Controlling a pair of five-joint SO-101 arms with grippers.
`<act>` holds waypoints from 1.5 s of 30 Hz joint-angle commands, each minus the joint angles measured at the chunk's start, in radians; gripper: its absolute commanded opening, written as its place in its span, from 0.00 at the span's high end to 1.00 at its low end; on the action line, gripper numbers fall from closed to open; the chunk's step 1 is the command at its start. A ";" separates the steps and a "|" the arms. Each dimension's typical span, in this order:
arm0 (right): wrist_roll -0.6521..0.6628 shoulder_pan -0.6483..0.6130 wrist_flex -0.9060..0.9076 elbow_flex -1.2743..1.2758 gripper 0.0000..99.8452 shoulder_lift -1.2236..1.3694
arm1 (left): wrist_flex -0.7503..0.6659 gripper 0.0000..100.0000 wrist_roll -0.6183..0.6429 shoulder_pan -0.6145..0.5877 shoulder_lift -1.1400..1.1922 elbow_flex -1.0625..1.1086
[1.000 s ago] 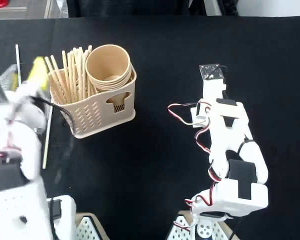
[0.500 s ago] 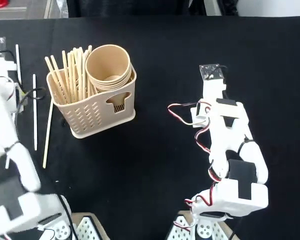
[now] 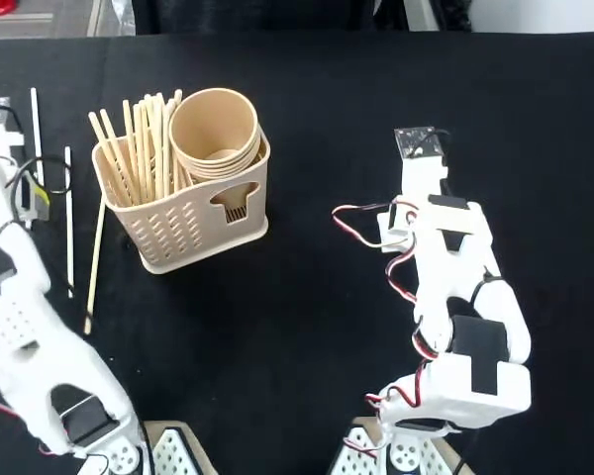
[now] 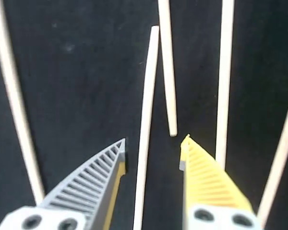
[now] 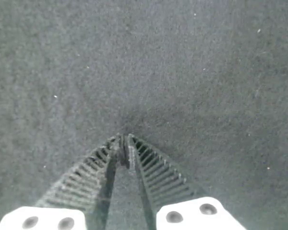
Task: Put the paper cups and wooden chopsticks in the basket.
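Observation:
A beige slotted basket (image 3: 193,218) stands on the black cloth, holding stacked paper cups (image 3: 216,129) and a bundle of wooden chopsticks (image 3: 139,148). At least five loose chopsticks (image 3: 68,218) lie left of the basket. My left arm (image 3: 10,257) stands over them at the far left. In the left wrist view my left gripper (image 4: 152,153) is open, with one loose chopstick (image 4: 146,120) running between its grey and yellow fingers; other chopsticks (image 4: 224,81) lie on either side. My right gripper (image 5: 124,143) is shut on nothing, just above bare cloth, also seen at the right arm's tip (image 3: 421,141).
The right arm (image 3: 455,287) takes up the right half of the table. Black cloth lies bare between it and the basket. The table's far edge runs along the top, with clutter behind it.
My left arm has swung away from beside the basket to the table's far left, over the loose chopsticks. The right arm has not moved.

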 commanded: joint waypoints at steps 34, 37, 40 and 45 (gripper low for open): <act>0.009 0.008 -0.009 -0.005 0.99 -0.010 | 0.549 0.97 0.089 -0.102 0.218 -0.776; 0.009 0.008 -0.009 -0.005 0.99 -0.010 | 0.548 0.97 0.091 -0.079 0.006 -0.567; 0.009 0.008 -0.008 -0.005 0.99 -0.010 | 0.542 0.97 0.089 -0.051 -0.218 -0.384; 0.009 0.008 -0.006 -0.004 0.99 -0.012 | 0.400 0.94 0.087 -0.053 -0.365 -0.128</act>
